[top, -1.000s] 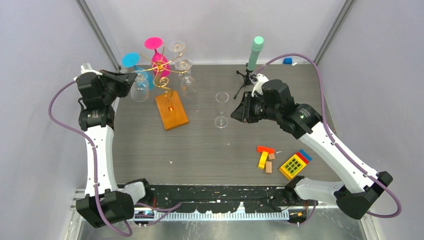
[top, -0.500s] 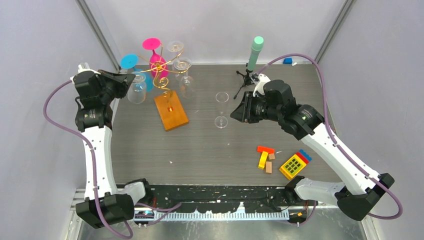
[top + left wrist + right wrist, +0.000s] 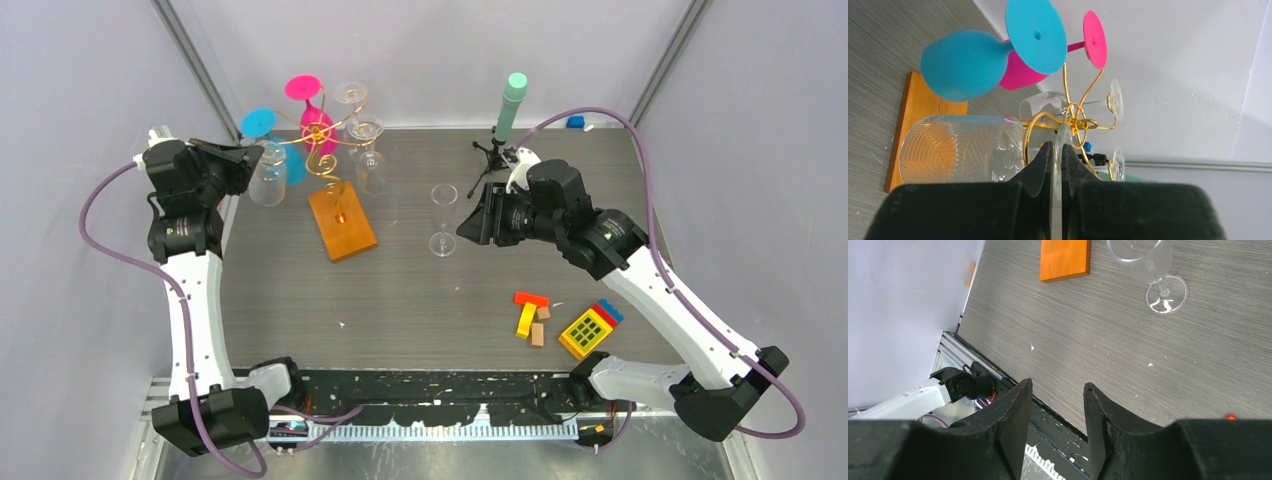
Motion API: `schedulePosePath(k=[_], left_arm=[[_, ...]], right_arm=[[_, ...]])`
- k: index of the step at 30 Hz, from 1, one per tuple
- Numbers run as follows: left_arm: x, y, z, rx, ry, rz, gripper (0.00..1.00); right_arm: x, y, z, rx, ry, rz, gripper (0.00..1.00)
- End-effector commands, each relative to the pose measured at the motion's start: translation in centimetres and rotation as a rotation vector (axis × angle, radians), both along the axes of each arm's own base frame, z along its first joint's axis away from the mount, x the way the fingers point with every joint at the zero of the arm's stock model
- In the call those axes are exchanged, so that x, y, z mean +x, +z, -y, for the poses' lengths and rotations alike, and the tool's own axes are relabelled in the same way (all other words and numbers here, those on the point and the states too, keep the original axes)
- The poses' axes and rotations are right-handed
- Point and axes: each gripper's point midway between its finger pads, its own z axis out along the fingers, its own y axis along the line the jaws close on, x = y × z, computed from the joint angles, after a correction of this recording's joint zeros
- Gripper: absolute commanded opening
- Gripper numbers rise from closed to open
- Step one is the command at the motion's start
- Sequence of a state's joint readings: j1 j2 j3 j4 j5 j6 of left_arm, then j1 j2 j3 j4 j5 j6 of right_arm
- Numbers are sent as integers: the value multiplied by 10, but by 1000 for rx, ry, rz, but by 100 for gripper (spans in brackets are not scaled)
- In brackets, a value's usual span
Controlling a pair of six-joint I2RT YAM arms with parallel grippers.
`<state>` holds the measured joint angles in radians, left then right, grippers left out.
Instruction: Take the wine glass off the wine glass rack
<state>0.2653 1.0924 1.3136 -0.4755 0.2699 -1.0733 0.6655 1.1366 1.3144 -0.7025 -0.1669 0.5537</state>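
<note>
— At ten o'clock from above, what is the left gripper (image 3: 252, 160) doing?
— It is clamping a clear glass (image 3: 268, 182), which is sitting just at nine o'clock of the rack (image 3: 343, 225). The right gripper (image 3: 468, 225) is gaping beside a standing glass (image 3: 442, 215).
— And the left wrist?
— Its fingers (image 3: 1045, 160) are pinching the glass's foot, with gold wire curling close by.
— Right wrist?
— Its fingers (image 3: 1013, 410) are standing apart over the table (image 3: 1098, 340), with the standing glass at one o'clock.
</note>
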Motion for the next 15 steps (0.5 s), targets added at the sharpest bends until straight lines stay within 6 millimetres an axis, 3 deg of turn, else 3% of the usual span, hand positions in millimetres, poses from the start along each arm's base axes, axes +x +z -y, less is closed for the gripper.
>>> schedulePosePath(k=[1,15], left_arm=[[3,58,-9,31,43,178,0],[22,64,-8,3,12,229,0]], right_arm=[[4,21,-5,54,2,60,49],[4,21,-3,49,-3,66,50]])
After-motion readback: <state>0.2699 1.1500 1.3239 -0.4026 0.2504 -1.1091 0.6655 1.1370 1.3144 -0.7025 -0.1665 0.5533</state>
